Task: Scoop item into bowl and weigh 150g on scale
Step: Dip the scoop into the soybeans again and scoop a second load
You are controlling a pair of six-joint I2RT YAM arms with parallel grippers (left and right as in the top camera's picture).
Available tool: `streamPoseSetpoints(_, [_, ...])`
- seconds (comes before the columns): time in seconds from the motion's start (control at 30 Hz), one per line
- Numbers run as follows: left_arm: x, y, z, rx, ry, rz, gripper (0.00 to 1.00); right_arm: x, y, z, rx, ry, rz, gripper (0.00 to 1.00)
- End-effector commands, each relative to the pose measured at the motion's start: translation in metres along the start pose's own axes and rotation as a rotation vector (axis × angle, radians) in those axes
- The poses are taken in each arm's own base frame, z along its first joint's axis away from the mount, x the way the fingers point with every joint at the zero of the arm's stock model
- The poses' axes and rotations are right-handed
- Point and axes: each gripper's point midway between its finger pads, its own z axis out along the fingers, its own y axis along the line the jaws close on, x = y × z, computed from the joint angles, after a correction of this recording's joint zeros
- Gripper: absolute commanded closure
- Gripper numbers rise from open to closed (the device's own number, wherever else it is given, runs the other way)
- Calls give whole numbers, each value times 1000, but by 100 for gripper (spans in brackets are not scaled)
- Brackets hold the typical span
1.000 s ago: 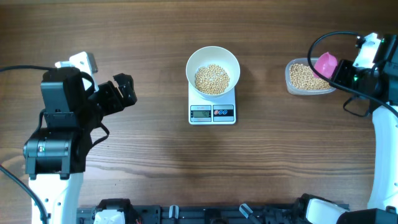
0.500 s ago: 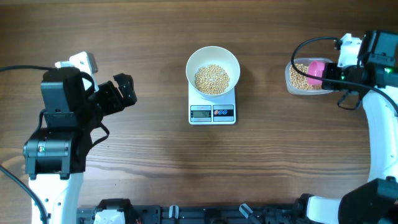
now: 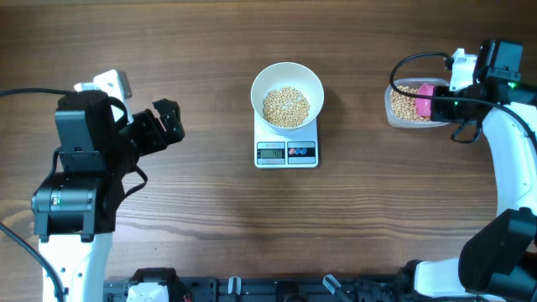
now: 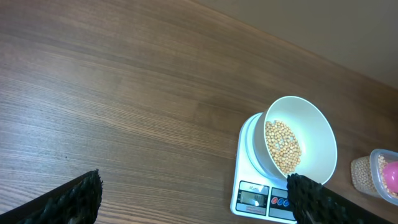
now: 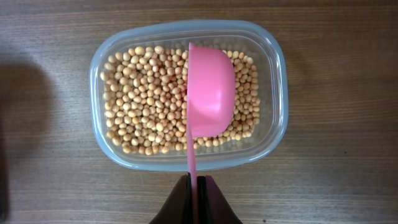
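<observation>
The wooden table (image 3: pixel 185 226) fills the overhead view. The left arm (image 3: pixel 80 168) stands at the table's left side, well apart from everything else. The left claw (image 3: pixel 166 120) has its jaws spread wide and holds nothing; its wrist view looks across bare wood toward the middle of the table. The right arm (image 3: pixel 512 159) reaches up along the right edge. The right claw (image 5: pixel 194 190) is pinched tight on the thin handle of a pink scoop (image 5: pixel 210 93).

At the centre sits the scale (image 3: pixel 287 153), with its display and buttons facing the near edge; the reading is too small to make out. The white bowl (image 3: pixel 262 84) stands on the scale, overhanging its far side.

A clear tub (image 5: pixel 281 93) lies to the right, well apart from the scale. The scoop is inside the tub's outline, turned on edge with its rounded back showing; I cannot tell whether it touches the contents.

The beans (image 5: pixel 143 106) cover the floor of the tub. A smaller heap lies in the bottom of the bowl.
</observation>
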Motion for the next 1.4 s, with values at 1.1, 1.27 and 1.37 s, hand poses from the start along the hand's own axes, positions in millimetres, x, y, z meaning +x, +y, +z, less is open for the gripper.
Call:
streamPoseSetpoints(1.1, [-7,1,-3,-8,-19,11,0,-3,54,6,-68,12,-205,96])
streamPoseSetpoints(1.27, [-7,1,-3,-8,-19,11,0,-3,54,6,-69,13,-199,96])
streamPoseSetpoints(1.37, [-7,1,-3,-8,-19,11,0,-2,57,5,-81,16,-197,96])
